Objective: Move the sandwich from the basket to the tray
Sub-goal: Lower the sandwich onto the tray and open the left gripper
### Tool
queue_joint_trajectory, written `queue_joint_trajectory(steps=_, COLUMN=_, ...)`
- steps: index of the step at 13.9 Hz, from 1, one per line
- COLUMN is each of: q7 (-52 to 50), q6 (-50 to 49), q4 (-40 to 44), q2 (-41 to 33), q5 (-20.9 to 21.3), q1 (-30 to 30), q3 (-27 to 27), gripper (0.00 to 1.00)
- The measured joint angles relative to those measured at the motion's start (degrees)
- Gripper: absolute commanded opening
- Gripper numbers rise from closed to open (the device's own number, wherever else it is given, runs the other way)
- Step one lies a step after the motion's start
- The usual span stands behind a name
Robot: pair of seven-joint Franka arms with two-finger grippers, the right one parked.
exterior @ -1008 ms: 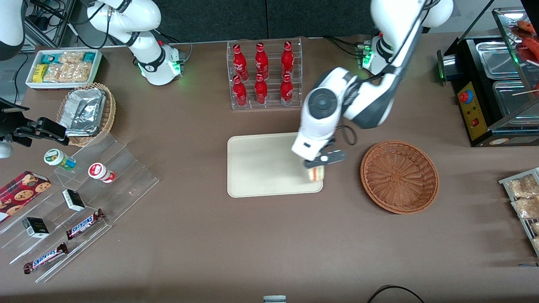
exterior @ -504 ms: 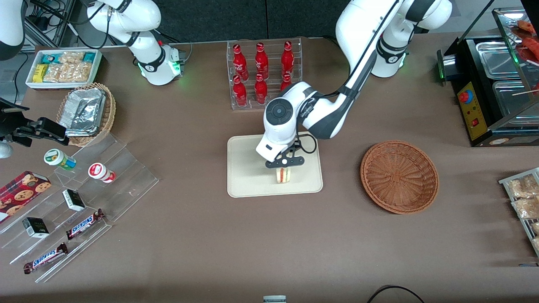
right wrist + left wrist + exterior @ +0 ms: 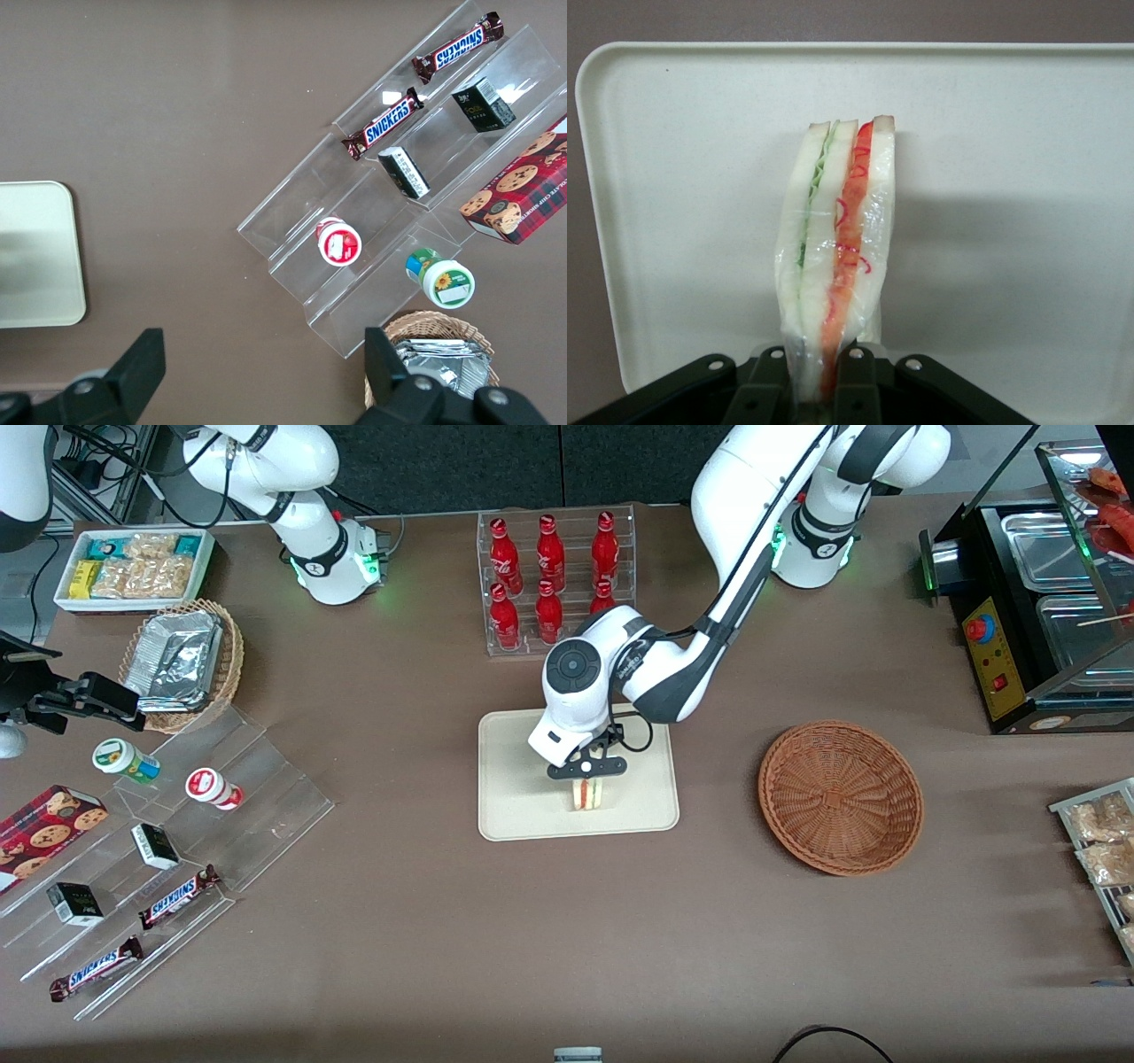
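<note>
My left gripper (image 3: 586, 772) is shut on the sandwich (image 3: 586, 794), a pale wedge in clear wrap with red and green filling. It holds the sandwich over the middle of the cream tray (image 3: 514, 779), close above its surface or touching it. In the left wrist view the sandwich (image 3: 837, 257) stands on edge between the fingers (image 3: 858, 390), with the tray (image 3: 691, 177) right under it. The reddish-brown basket (image 3: 840, 797) lies beside the tray toward the working arm's end of the table and holds nothing that I can see.
A clear rack of red bottles (image 3: 555, 580) stands farther from the front camera than the tray, close to the arm's elbow. Clear snack shelves (image 3: 168, 850), a tan basket of foil packs (image 3: 182, 662) and a white bin (image 3: 133, 567) lie toward the parked arm's end.
My left gripper has carried the sandwich from the tray's basket-side edge to over the tray's middle, slowing in the last half second. The basket has not moved.
</note>
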Motion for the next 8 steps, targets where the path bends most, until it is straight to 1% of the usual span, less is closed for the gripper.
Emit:
queue_joint_trajectory(steps=4, q7=0.0, q6=0.0, q4=0.0, q2=0.7, q5=0.1, q1=0.0, q3=0.0, gripper=0.00)
queue_joint_trajectory(steps=5, q7=0.0, q6=0.0, q4=0.0, q2=0.8, q5=0.1, q1=0.0, q3=0.0, gripper=0.13)
queue_joint_trajectory(steps=6, q7=0.0, q6=0.0, q4=0.0, q2=0.9, q5=0.1, q1=0.0, q3=0.0, gripper=0.29)
queue_joint_trajectory(steps=8, q7=0.0, q6=0.0, q4=0.0, q2=1.2, q5=0.1, q1=-0.1, q3=0.0, gripper=0.68)
